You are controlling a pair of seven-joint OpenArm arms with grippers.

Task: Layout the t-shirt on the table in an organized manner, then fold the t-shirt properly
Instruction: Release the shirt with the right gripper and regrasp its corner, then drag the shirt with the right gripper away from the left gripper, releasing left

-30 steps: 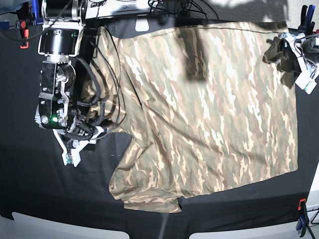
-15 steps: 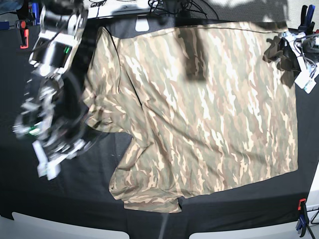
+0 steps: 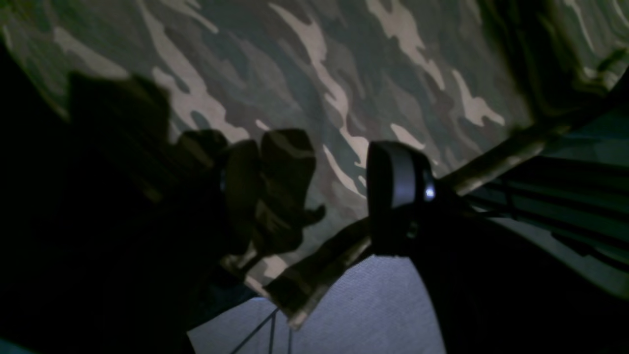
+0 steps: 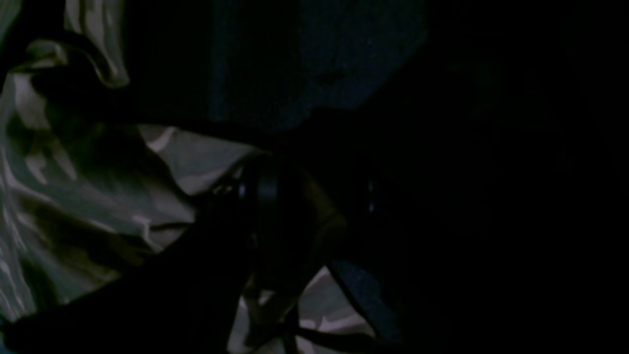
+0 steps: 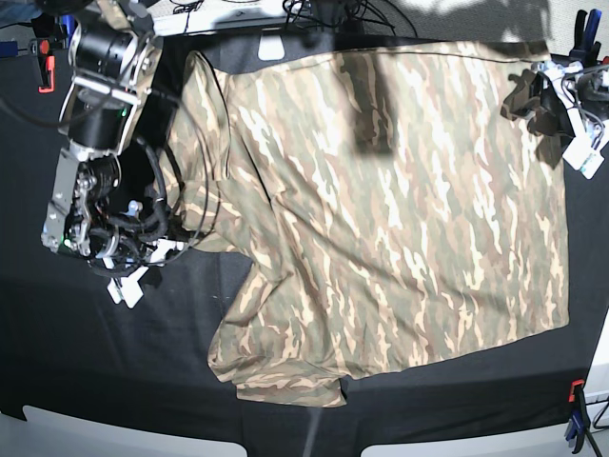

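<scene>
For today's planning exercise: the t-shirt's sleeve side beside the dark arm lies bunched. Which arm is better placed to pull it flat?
The right arm. Its gripper sits beside the bunched sleeve of the t-shirt, while the left gripper is at the opposite edge.

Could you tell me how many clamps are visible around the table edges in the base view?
3, perhaps more hidden: a red clamp at the top left, a blue clamp at the top right, and an orange-tipped clamp at the bottom right.
</scene>
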